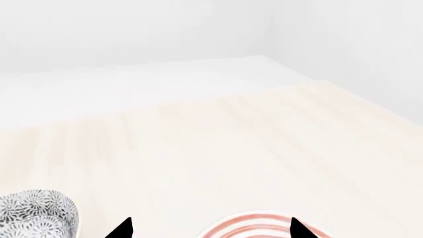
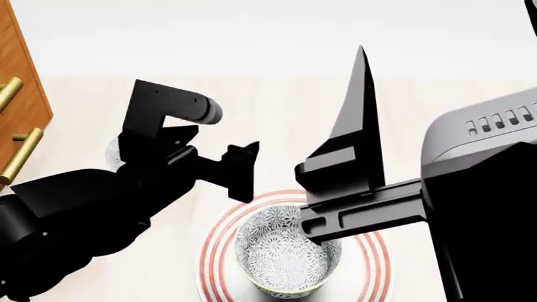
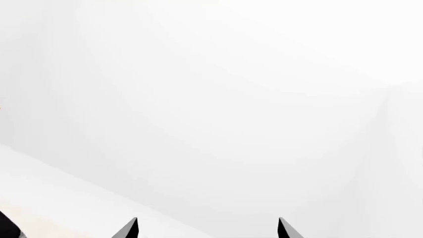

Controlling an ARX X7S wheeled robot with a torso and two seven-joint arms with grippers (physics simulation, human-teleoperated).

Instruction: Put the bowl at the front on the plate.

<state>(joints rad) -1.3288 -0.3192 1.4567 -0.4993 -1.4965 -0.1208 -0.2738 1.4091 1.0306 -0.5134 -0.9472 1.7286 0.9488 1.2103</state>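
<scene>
As seen from head: bowl (image 2: pixel 287 255) sits on plate (image 2: pixel 220 251) — both claws empty.

The small round ceramic bowl (image 2: pixel 287 257) was white, covered inside and out with a dense blue-grey flower pattern. The wide, shallow white plate (image 2: pixel 375 267) under it carried thin red concentric rings near its rim. A second bowl (image 1: pixel 36 213) showed the same flowers. The table top (image 1: pixel 251 163) was pale cream, the cabinet (image 2: pixel 21 94) orange-brown wood with brass-yellow handles (image 2: pixel 21 154).
</scene>
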